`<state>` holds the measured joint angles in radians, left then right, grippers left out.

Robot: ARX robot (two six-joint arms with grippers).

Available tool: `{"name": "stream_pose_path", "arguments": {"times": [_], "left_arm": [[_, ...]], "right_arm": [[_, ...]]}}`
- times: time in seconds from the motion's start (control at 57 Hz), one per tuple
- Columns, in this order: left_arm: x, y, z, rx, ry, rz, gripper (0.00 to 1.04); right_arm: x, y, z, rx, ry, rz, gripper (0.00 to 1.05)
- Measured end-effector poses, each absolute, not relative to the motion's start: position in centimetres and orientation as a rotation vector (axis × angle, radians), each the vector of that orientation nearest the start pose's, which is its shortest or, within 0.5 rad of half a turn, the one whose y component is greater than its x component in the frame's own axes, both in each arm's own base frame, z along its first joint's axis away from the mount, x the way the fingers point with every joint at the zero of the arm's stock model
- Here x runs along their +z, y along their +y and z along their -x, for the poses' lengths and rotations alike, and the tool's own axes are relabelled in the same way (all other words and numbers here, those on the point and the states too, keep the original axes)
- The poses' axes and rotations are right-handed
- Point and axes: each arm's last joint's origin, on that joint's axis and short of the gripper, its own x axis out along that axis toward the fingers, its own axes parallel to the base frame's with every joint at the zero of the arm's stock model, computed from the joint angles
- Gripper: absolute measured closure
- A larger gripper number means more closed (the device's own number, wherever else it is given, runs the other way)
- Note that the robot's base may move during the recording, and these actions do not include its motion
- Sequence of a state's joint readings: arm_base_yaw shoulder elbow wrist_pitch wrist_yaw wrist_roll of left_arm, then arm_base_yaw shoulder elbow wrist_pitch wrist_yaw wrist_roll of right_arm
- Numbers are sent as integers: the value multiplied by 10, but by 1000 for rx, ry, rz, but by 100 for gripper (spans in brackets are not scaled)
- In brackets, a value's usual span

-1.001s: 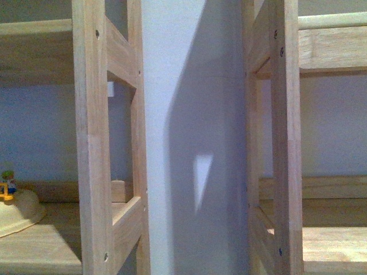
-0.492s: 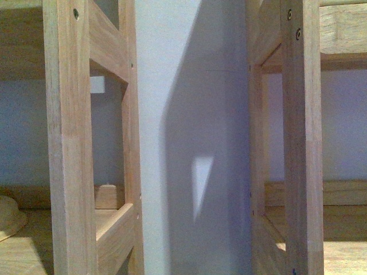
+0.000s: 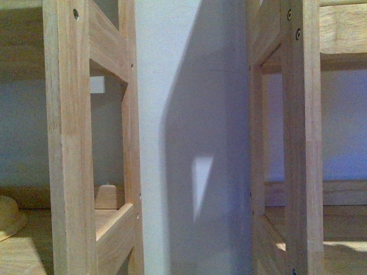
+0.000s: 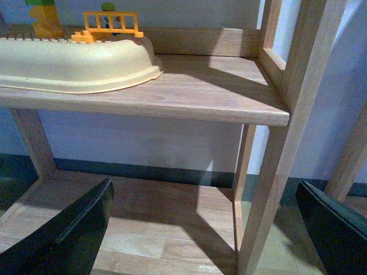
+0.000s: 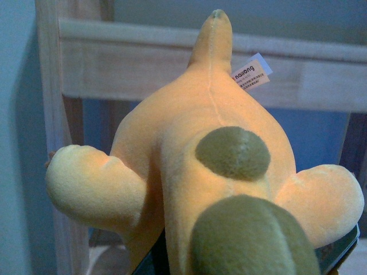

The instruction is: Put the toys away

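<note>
Front view: two wooden racks stand side by side, the left post [image 3: 71,143] and right post [image 3: 304,143] framing a strip of white wall [image 3: 166,86]. A cream tray [image 3: 8,216] peeks in on the left rack's shelf.

Left wrist view: the left tool [image 4: 205,190] is spread wide, nothing between its dark fingers [image 4: 69,235], over the lower shelf [image 4: 160,240]. On the shelf above, the tray carries an orange fence [image 4: 112,23].

Right wrist view: the right tool [image 5: 246,256] pinches the plush [image 5: 212,172], held in the air before a wooden rail [image 5: 132,63]. A white label [image 5: 250,75] sticks out of the plush.
</note>
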<state>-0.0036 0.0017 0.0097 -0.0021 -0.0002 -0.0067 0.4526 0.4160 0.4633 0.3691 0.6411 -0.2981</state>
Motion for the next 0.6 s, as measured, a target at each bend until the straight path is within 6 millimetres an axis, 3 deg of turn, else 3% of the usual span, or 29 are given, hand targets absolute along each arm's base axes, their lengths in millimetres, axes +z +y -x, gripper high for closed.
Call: {"name": "stream_pose_path", "arguments": {"times": [0.246, 0.404, 0.597], "left_arm": [[166, 0, -97, -3, -6, 7, 6], [166, 0, -97, -3, -6, 7, 6], [166, 0, -97, -3, -6, 7, 6]], "right_arm": [[377, 23, -103, -258, -434, 141, 94], [435, 3, -101, -300, -545, 212, 94], [474, -24, -104, -284, -570, 244, 94]]}}
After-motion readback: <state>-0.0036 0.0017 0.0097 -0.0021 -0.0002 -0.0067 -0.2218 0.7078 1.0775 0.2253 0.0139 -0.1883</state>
